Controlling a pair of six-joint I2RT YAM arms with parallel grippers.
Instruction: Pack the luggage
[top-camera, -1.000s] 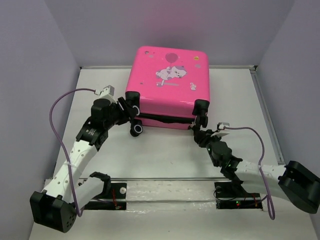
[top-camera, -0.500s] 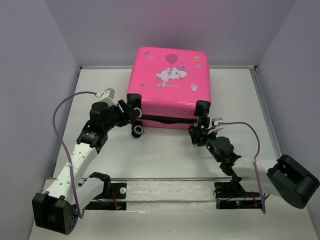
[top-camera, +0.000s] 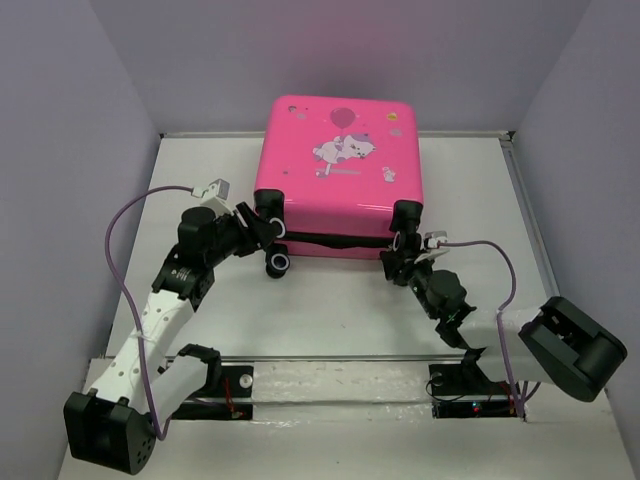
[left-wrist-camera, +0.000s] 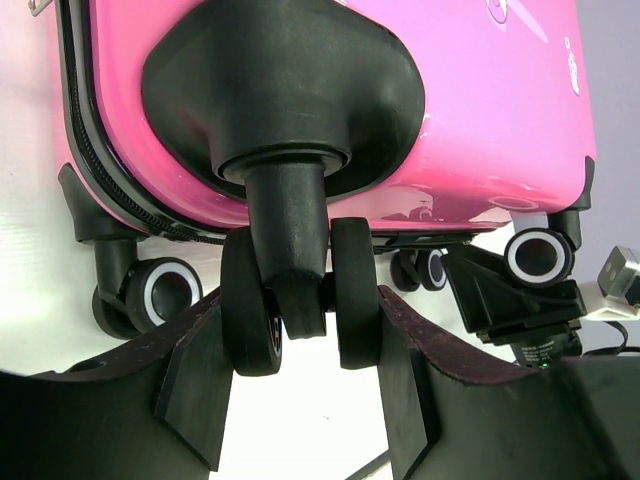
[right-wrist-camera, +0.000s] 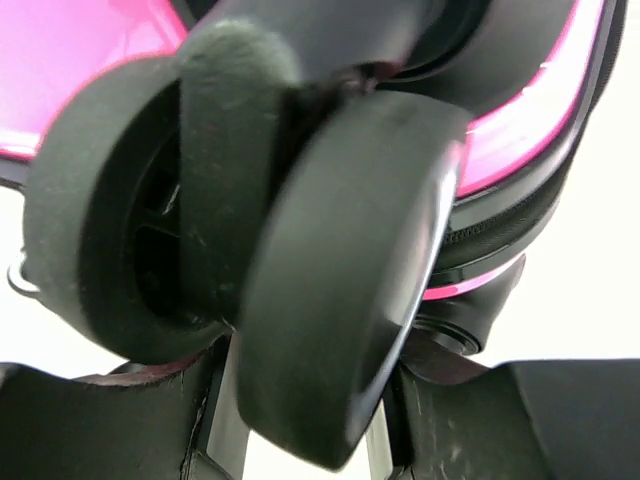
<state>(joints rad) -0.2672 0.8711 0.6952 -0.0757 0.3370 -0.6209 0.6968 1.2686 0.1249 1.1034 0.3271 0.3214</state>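
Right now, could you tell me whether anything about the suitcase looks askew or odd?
The pink suitcase lies flat, and its near seam is closed. Black zipper trim shows between the shells, but it looks zipped shut. The left gripper clamps a caster wheel.

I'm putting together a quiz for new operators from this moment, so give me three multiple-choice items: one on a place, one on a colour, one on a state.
1. The left gripper is placed:
A. astride a caster at the luggage's near-left corner
B. at its far edge
C. down on the table, away from it

2. The luggage shell is:
A. blue
B. pink
C. green

3. The luggage is:
A. wide open
B. standing upright on its wheels
C. lying flat, closed, print upward

Answers:
1 A: its fingers flank the twin wheels.
2 B: it is bright pink in every view.
3 C: the top view shows the printed face up and the shells together.
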